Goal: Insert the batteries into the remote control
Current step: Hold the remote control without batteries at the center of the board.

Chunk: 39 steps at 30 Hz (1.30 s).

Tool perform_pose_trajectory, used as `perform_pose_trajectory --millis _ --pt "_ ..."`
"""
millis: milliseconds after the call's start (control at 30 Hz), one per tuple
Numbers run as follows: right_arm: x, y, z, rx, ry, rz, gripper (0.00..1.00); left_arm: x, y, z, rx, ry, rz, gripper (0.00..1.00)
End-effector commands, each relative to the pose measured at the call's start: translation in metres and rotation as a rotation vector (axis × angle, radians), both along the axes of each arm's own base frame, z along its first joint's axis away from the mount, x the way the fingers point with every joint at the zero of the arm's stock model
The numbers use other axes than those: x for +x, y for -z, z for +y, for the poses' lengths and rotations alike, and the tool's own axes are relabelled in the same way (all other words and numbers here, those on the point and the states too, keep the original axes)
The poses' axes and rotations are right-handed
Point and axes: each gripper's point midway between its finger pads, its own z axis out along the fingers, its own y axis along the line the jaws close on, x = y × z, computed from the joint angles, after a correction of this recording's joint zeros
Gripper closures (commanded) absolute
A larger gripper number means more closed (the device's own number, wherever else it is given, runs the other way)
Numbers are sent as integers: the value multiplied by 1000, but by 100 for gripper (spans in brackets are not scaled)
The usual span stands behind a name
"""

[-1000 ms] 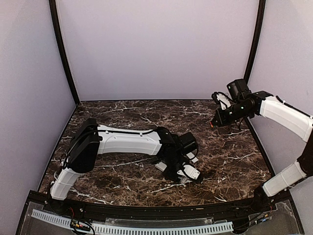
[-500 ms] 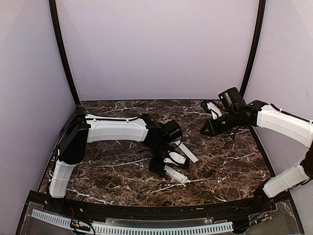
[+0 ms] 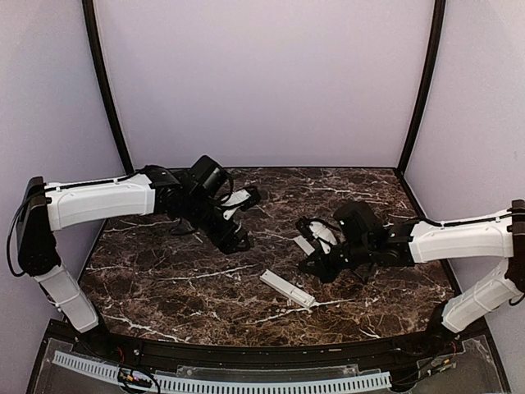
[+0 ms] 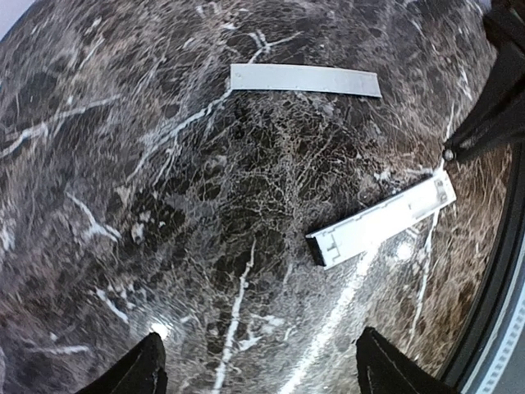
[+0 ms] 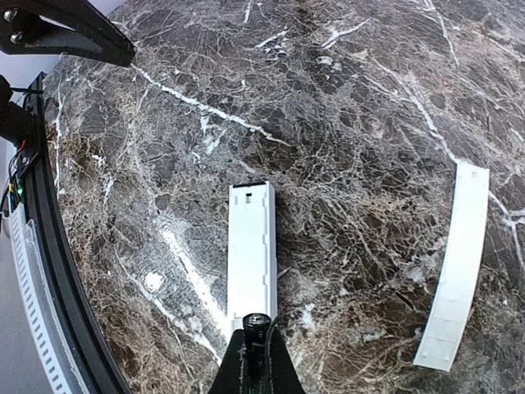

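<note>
The white remote control lies flat near the front middle of the table, recess up; it also shows in the left wrist view and the right wrist view. My right gripper is shut on a dark battery, held end-on just above the remote's near end. My left gripper is open and empty, raised over the table back left of the remote. No other battery is in view.
The flat white cover strip lies on the marble beside the remote; it also shows in the left wrist view, and the right gripper partly hides it in the top view. A black rail runs along the table's front edge.
My left gripper has let go of the remote and swung up to the back left. My right arm has come down from the back right to the remote's end with the battery.
</note>
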Motion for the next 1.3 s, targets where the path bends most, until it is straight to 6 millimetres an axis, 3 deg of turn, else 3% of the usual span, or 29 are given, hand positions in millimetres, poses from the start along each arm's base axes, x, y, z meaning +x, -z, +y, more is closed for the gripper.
perform_pose_trajectory --millis 0,133,367,433,533,667,967,1267 --pt "0 -1 24 65 -52 -108 100 -1 2 12 -143 -331 135 22" --pt "-10 13 30 34 -85 -125 100 -3 1 19 -221 -489 204 23" --pt "-15 21 31 3 -98 -166 100 -12 9 22 -372 -714 366 28" --pt "-17 23 31 -2 -99 -183 100 -15 16 29 -382 -762 375 28" --pt "-23 27 31 -11 -96 -205 100 -15 11 35 -394 -798 327 28" --pt "-32 31 33 5 -118 -208 100 -17 9 27 -382 -791 271 28" --pt "-30 34 32 -11 -144 -263 100 -23 46 1 -338 -782 359 28" --pt "-29 58 32 -38 -147 -258 100 -20 72 -25 -316 -718 403 34"
